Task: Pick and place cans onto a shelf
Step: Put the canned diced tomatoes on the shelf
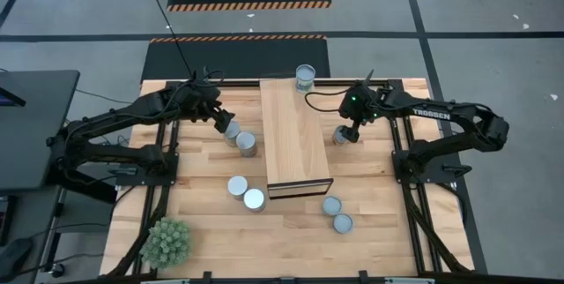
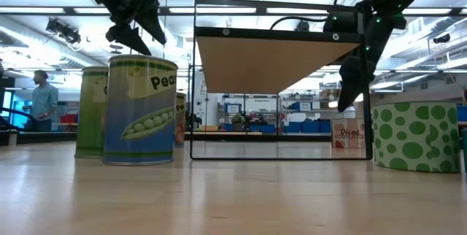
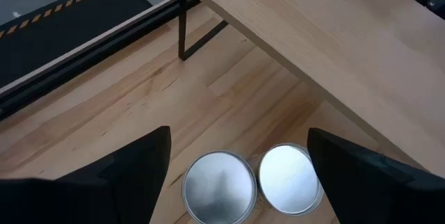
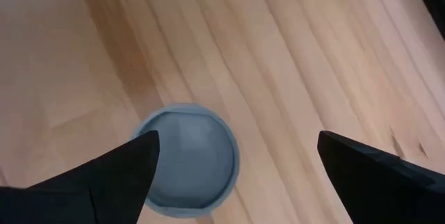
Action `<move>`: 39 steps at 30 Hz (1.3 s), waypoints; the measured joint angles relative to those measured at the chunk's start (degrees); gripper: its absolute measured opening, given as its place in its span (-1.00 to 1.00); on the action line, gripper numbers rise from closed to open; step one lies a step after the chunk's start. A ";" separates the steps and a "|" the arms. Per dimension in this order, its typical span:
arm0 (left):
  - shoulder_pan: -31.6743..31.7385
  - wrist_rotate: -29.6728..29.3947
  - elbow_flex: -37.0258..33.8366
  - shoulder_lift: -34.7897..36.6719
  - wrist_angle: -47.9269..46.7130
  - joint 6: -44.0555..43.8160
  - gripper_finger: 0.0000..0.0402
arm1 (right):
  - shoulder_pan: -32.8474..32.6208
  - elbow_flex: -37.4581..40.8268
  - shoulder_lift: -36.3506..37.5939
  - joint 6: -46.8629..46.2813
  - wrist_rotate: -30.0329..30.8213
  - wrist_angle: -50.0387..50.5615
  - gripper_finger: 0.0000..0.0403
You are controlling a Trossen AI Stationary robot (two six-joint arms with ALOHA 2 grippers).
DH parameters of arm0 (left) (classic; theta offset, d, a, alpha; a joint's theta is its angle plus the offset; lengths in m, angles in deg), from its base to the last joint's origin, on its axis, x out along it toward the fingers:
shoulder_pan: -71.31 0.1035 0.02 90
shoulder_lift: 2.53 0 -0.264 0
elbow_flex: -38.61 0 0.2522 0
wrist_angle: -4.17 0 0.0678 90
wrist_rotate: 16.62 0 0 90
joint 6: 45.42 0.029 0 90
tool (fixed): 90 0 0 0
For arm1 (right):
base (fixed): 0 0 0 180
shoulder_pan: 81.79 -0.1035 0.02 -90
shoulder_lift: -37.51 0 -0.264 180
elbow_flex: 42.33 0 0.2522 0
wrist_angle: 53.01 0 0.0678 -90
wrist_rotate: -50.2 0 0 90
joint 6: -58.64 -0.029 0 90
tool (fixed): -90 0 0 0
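The shelf (image 1: 295, 137) stands at the middle of the worktop (image 1: 203, 231), a long pale plank top on a dark frame, running from twelve o'clock down to six o'clock in the high view. One can (image 1: 305, 77) stands on top of it, at its twelve o'clock end.

The left hand (image 1: 222, 123) hovers at about ten o'clock from the shelf's centre, above a pair of cans: one can (image 1: 232, 131) under its fingers and a second can (image 1: 248, 145) just beside it, nearly touching. Its fingers stand wide apart and grip nothing; in the left wrist view both silvery tops (image 3: 218, 187) show between the two dark fingers (image 3: 132, 179).

The right hand (image 1: 352, 129) hovers at about three o'clock from the shelf's centre, over a single can (image 1: 342, 135) close to the shelf's long side. Its fingers are spread fully and hold nothing; the right wrist view shows that can's top (image 4: 188, 158) near one finger (image 4: 104, 179).

Two more cans (image 1: 238, 185) sit together at about eight o'clock, near the shelf's open end, and another two (image 1: 331, 205) at about five o'clock. A small green plant (image 1: 166, 242) stands at the seven o'clock corner of the worktop.
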 joint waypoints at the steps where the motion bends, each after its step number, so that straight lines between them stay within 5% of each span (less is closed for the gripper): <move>1: -0.01 0.01 -0.02 0.00 -0.23 -0.25 0.71 | 0.00 0.00 -0.35 0.27 -0.52 -0.46 0.99; 14: -0.01 0.01 -0.01 0.00 -0.35 -1.19 0.71 | -2.94 -0.02 -2.68 1.99 -3.78 -2.34 0.99; 32: -0.01 0.01 -0.01 -0.04 -0.33 -1.44 0.71 | -5.13 -0.02 -11.16 3.76 -0.70 -2.33 0.98; 39: -0.01 0.01 -0.02 -0.04 -0.33 -1.41 0.71 | -6.25 -0.02 -14.00 3.75 -0.73 -2.44 0.80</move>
